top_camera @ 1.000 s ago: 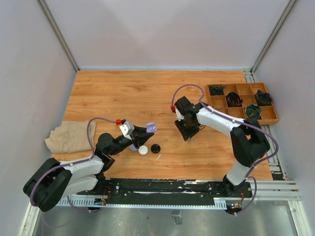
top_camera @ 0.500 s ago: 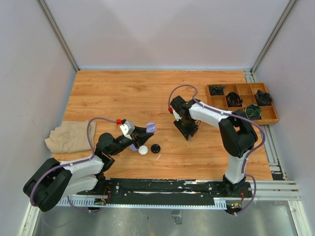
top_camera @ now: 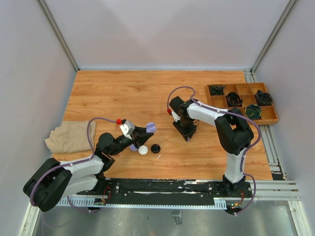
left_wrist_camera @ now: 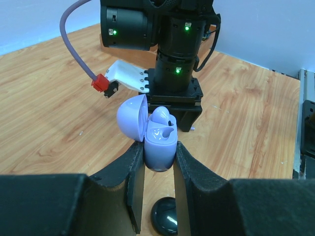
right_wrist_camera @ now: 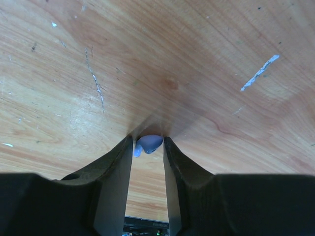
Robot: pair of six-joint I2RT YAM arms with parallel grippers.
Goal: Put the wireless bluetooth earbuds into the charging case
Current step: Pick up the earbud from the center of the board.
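My left gripper [top_camera: 146, 129] [left_wrist_camera: 157, 150] is shut on a lavender charging case [top_camera: 150, 127] [left_wrist_camera: 160, 145], held above the table with its lid [left_wrist_camera: 132, 118] flipped open. One lavender earbud [left_wrist_camera: 163, 117] sits in the case; the pocket beside it shows glossy and bare. My right gripper [top_camera: 187, 137] [right_wrist_camera: 147, 139] points straight down at the wooden table right of the case. Its fingertips rest on the wood, closing around a second lavender earbud [right_wrist_camera: 150, 142]. That earbud is mostly hidden under the gripper in the top view.
A white round case [top_camera: 142, 150] and a black round case [top_camera: 155, 148] [left_wrist_camera: 166, 217] lie just below my left gripper. A beige cloth [top_camera: 69, 135] lies at the left edge. A wooden compartment tray [top_camera: 272, 119] with coiled cables stands at the right.
My right arm's elbow has swung in to the left, the gripper has shifted slightly left, and its jaws have narrowed around the earbud. The left arm and the case have not moved.
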